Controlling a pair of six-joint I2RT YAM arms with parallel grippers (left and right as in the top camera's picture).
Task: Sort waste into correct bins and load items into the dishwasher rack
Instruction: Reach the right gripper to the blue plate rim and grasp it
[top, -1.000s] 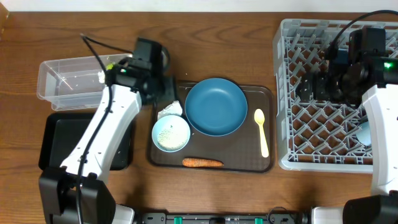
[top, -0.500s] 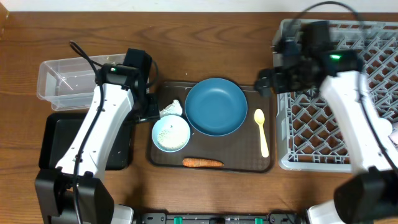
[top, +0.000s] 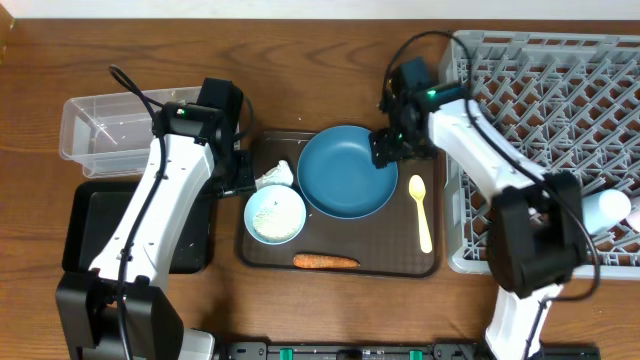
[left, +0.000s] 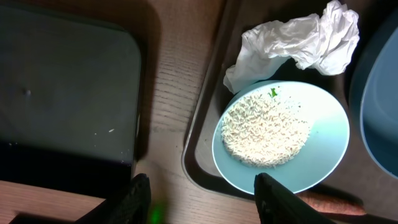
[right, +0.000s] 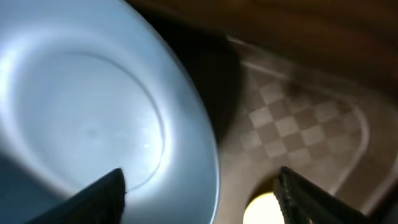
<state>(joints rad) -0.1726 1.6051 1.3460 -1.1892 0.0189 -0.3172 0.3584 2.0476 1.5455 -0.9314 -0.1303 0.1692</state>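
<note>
The dark blue plate (top: 345, 172) lies on the brown serving tray (top: 430, 262). My right gripper (top: 386, 148) hangs open over the plate's right rim. In the right wrist view the plate (right: 93, 112) fills the left side, its rim running between the gripper's (right: 202, 199) spread fingers without touching them. The pale yellow spoon (top: 421, 210) lies right of the plate. My left gripper (top: 243, 178) is open over the tray's left edge, and in the left wrist view that gripper (left: 205, 199) is empty. Just beyond it are a bowl of rice grains (left: 280, 134) and a crumpled tissue (left: 298, 43). A carrot (top: 325, 262) lies at the tray's front.
The clear tub (top: 105, 125) sits at the far left with the black tray (top: 100, 235) in front of it. The grey dishwasher rack (top: 550, 150) fills the right side, with a light blue cup (top: 608, 208) at its right edge.
My right arm has swung left out of the rack to the plate's right rim, and its jaws have narrowed. The left arm shifted left and toward the front a second ago and has held still since.
</note>
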